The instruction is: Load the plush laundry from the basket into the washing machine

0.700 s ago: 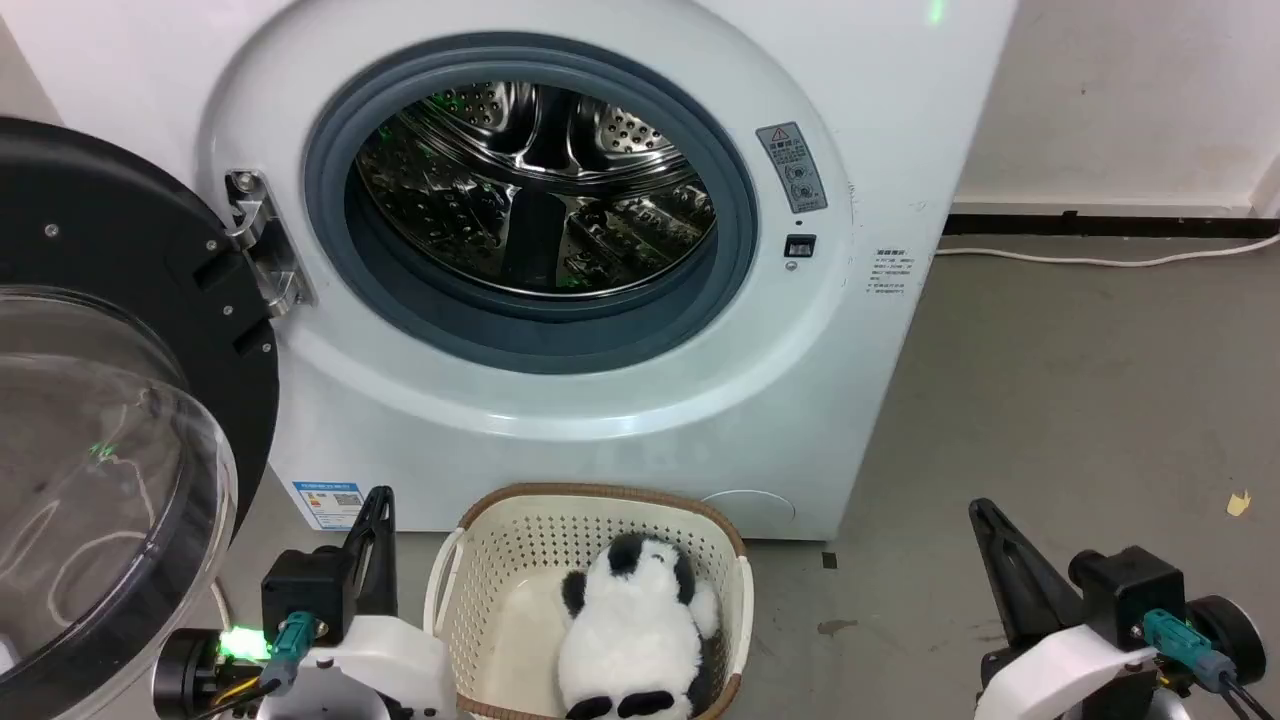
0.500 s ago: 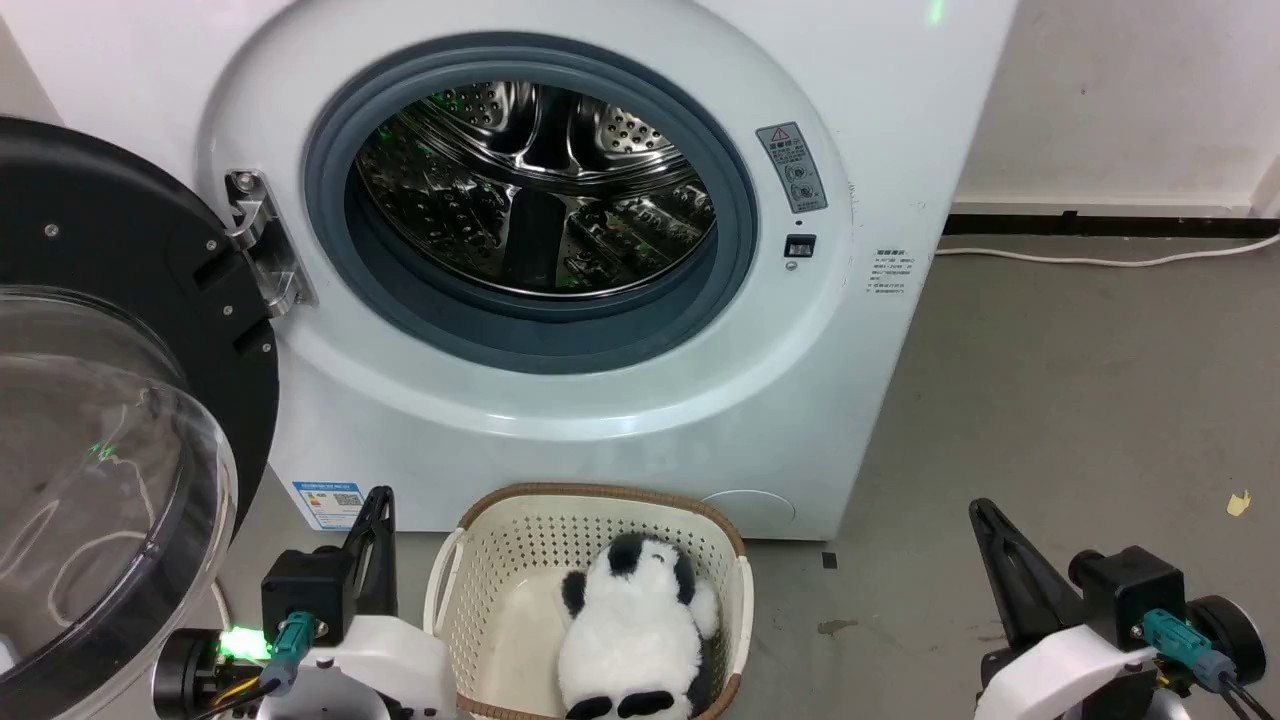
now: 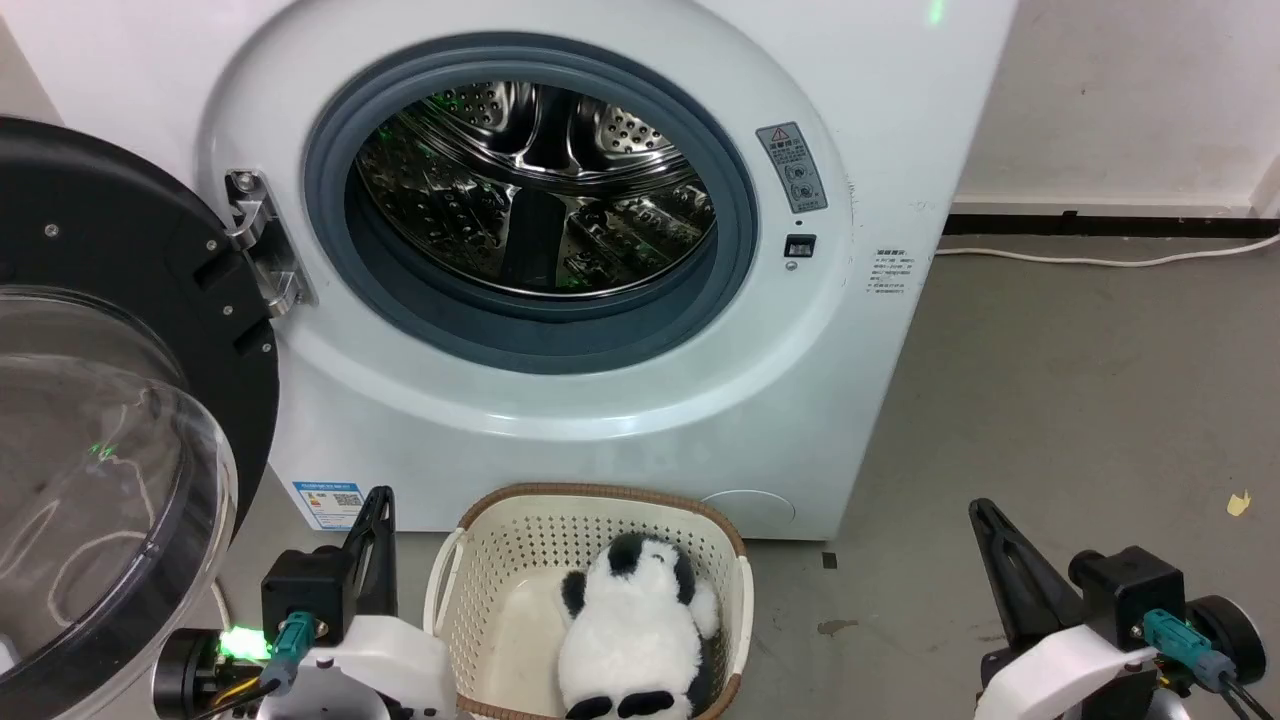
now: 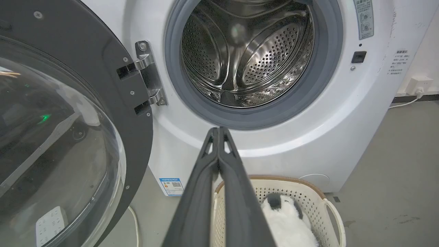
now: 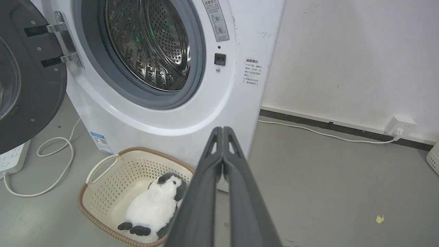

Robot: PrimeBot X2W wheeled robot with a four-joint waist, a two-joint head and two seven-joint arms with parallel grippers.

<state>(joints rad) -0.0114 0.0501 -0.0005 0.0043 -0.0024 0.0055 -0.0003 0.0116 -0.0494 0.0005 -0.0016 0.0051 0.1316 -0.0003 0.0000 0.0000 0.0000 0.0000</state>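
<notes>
The panda plush laundry (image 3: 630,630) lies in the cream basket (image 3: 500,560) on the floor, right in front of the white washing machine (image 3: 620,400); it also appears as the plush laundry (image 5: 154,209) in the basket (image 5: 113,181) and the plush laundry (image 4: 288,223) in the basket (image 4: 308,199). The machine's door (image 3: 110,400) hangs open to the left, and the steel drum (image 3: 530,190) holds nothing. My left gripper (image 3: 378,497) is shut, left of the basket. My right gripper (image 3: 978,507) is shut, well to its right. Each wrist view has fingertips pressed together: left gripper (image 4: 218,129), right gripper (image 5: 222,129).
A white cable (image 3: 1100,258) runs along the floor by the back wall, ending at a wall plug (image 5: 399,125). A looped white cord (image 5: 55,164) and a power strip (image 5: 12,159) lie left of the machine. Bare grey floor (image 3: 1080,400) stretches to the right.
</notes>
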